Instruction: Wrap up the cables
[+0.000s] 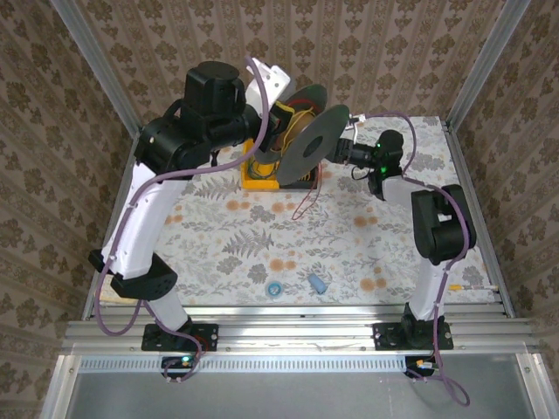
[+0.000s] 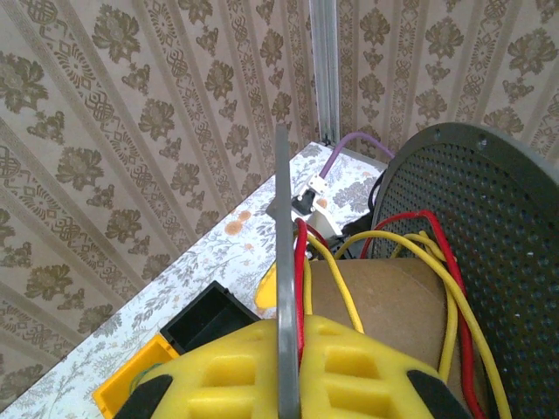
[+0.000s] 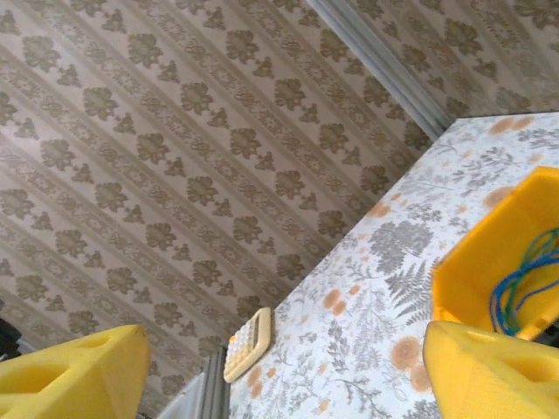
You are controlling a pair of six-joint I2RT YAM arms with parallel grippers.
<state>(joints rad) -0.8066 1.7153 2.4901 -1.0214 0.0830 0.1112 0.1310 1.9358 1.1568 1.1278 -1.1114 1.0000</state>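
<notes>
L gripper (image 2: 288,349) prob. on spool (image 2: 489,244) w/ cable (image 2: 300,262)

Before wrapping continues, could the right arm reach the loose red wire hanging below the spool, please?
Probably yes: the right gripper is open and empty beside the spool, and the red wire hangs free just below it, with nothing in between.

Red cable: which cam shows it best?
Left wrist. It looks straight into the spool, with the red cable close up, lying over the cardboard core beside yellow wires. In top external the red cable is a thin loose strand hanging below the spool, small and faint.
</notes>
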